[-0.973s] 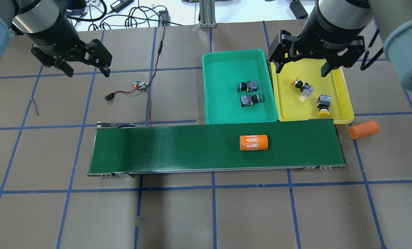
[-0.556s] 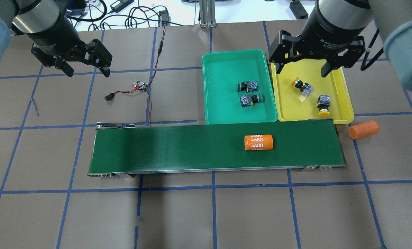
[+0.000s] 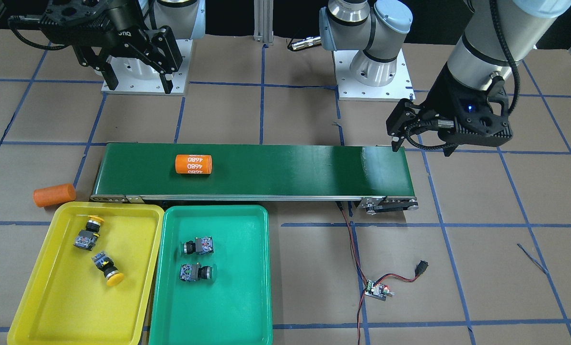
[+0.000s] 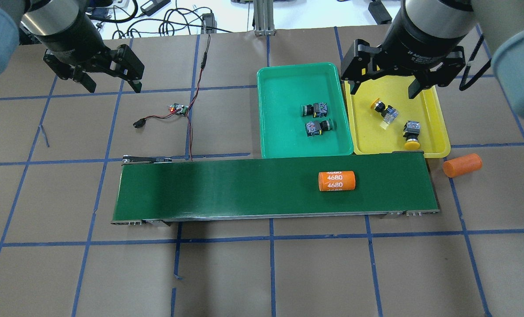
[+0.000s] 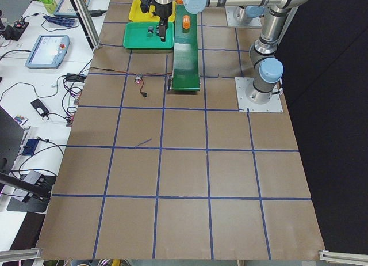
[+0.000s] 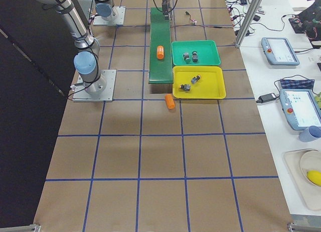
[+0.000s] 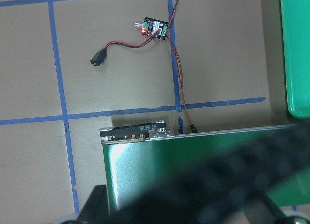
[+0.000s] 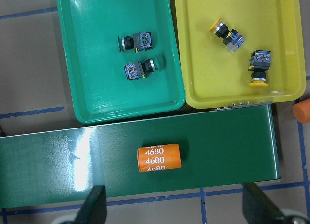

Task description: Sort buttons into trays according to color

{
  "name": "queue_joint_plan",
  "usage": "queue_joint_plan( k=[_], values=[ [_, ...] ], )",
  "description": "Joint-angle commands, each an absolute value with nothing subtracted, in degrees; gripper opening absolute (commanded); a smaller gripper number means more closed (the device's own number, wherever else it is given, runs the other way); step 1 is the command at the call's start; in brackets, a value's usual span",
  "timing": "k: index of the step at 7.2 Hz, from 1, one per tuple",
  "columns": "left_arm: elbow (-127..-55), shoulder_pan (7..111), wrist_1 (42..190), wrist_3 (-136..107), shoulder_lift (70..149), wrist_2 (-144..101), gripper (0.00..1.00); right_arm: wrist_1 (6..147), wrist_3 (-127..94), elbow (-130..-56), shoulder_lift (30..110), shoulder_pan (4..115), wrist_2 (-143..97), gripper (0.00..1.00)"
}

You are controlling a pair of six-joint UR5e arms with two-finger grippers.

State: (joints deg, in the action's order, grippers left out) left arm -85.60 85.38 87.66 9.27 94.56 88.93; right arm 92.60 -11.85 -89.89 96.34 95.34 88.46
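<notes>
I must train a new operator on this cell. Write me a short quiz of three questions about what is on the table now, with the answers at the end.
1. True or false: the two yellow buttons lie in the yellow tray.
2. Where is the cylinder marked 4680? A) on the belt B) in a tray C) in a gripper
3. Fill in: the left gripper and the right gripper are both ___ and hold nothing.

Key: 1 true; 2 A; 3 open.
</notes>
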Motion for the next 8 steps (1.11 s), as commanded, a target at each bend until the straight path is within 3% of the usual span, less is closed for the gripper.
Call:
queue_joint_plan(
  k=[1,8],
  values=[
    [-85.17,85.69,88.59,9.32,94.57,89.64,1.0,92.55,-11.78,-89.91,96.5,95.45,88.07,1.0],
    [-84.02,86.13,90.88,8.53,93.69,89.47,1.0,92.46,-11.78,-89.91,96.68,95.45,87.89,1.0]
  ],
)
